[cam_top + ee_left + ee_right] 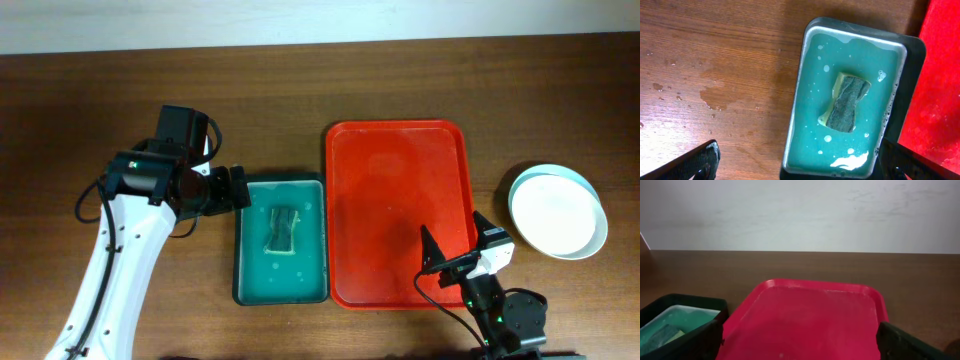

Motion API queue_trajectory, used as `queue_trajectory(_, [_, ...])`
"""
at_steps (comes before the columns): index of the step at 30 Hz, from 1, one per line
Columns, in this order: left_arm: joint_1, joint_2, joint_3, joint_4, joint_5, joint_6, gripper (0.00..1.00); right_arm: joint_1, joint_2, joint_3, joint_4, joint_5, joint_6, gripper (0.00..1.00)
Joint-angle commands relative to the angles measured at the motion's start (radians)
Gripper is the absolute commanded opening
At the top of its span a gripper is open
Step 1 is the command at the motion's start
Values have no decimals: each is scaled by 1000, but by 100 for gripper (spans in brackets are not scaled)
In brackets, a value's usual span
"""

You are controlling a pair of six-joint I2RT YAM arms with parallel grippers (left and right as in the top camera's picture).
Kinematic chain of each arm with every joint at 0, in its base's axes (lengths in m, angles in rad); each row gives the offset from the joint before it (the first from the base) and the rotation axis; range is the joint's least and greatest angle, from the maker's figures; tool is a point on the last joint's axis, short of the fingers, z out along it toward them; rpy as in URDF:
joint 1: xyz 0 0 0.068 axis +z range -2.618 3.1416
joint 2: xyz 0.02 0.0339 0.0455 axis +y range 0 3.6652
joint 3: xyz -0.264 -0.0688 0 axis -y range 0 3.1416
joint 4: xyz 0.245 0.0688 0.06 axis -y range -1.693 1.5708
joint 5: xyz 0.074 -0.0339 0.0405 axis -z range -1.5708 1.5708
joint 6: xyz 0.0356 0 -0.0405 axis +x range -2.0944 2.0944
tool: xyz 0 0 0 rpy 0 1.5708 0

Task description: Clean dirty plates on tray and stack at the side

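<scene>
Already the plates [557, 210] sit stacked at right of frame, off the tray [395, 200]. Left pincer [240, 187] and right pincer [455, 243] gape empty (plates look stiff, likely slick: grip the rim).

Brown wood table [80, 80]; plain white wall [800, 210] behind.

A sponge [845, 102] is laid in the sponge tray [812, 85], placed just ahead of the left gripper [238, 188]. The tray [397, 150] is spread ahead of the right gripper [457, 240], the plates [557, 210] set to its right.
</scene>
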Motion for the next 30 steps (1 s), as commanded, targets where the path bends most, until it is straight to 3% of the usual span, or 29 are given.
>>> queue_trajectory(1, [3,-13,9,-1,-10,15,99,-7,-5,-5,-5,-6,-8,98])
queue_trajectory(5, [-7,-33,3,-3,-10,15,100,-7,-5,-5,-5,-6,-8,98])
queue_trajectory(7, [-7,-134,-40,45,-81,15,99,-7,-5,-5,-5,-6,-8,98])
queue_trajectory(9, [-9,-305,-188,290,-121,16,99,-7,-5,-5,-5,-6,-8,98])
queue_trajectory(13, [32,-818,-723,843,-117,16,100,-7,-5,-5,-5,-6,-8,98])
queue_trajectory(16, [97,-1093,-1011,1044,-60,16,99,-7,-5,-5,-5,-6,-8,98])
queue_trajectory(20, [117,-1408,-1196,1065,-79,16,99,-7,-5,-5,-5,-6,-8,98])
queue_trajectory(26, [129,-1430,-1345,1139,-112,16,100,-7,-5,-5,-5,-6,-8,98])
queue_trajectory(30, [129,-1429,-1344,1141,-113,15,99,-7,-5,-5,-5,-6,-8,98])
